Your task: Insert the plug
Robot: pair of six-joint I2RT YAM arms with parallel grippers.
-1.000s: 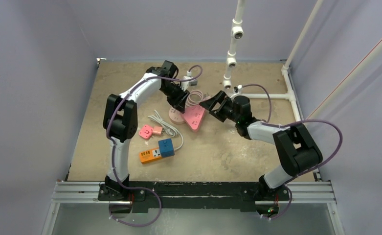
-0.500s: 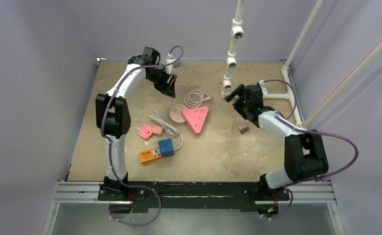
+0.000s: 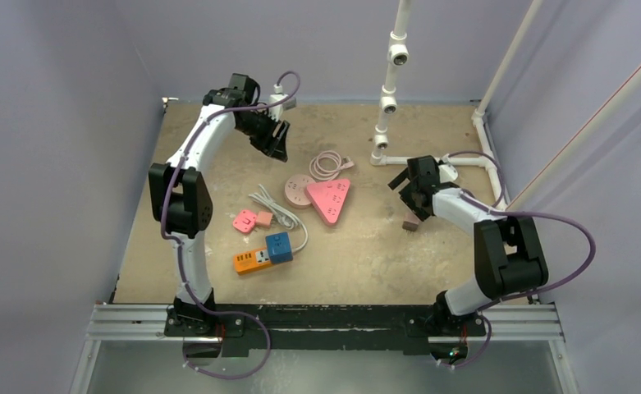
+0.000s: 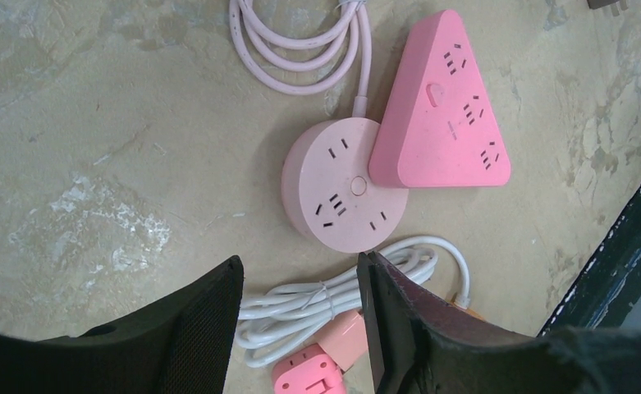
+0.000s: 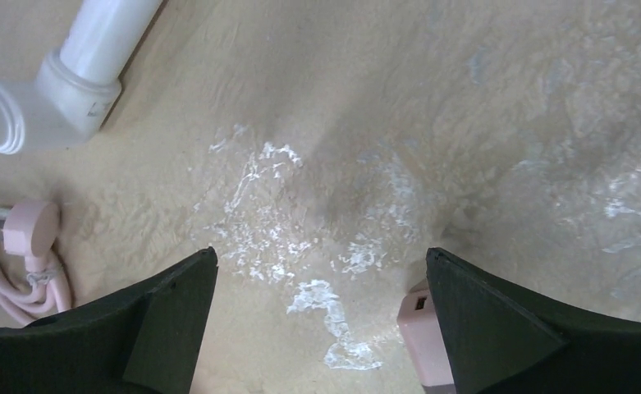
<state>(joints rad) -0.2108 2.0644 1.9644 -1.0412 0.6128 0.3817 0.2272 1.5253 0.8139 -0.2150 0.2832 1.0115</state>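
The plug [image 3: 411, 222], a small pinkish block, lies on the table right of centre. In the right wrist view the plug [image 5: 422, 336] lies against the inner side of the right finger. My right gripper [image 3: 409, 199] hangs open just over it, and the plug shows between its fingers. The triangular pink power strip [image 3: 331, 198] and the round pink socket [image 3: 297, 192] lie mid-table. My left gripper [image 3: 277, 141] is raised at the back left, open and empty. Beyond the left gripper [image 4: 300, 328] I see the round socket [image 4: 345, 185] and the triangular strip [image 4: 444, 107].
A coiled pink cord [image 3: 327, 163] lies behind the strips, a white cable bundle [image 3: 277, 212] and small pink adapters [image 3: 251, 220] to their left. An orange strip [image 3: 253, 260] with a blue cube [image 3: 279, 246] lies nearer. White pipe frame [image 3: 389, 82] stands at the back right.
Both grippers left the pink strips. The left arm drew back to the far left and opened wider. The right arm swung right and came down over the plug lying on the table.
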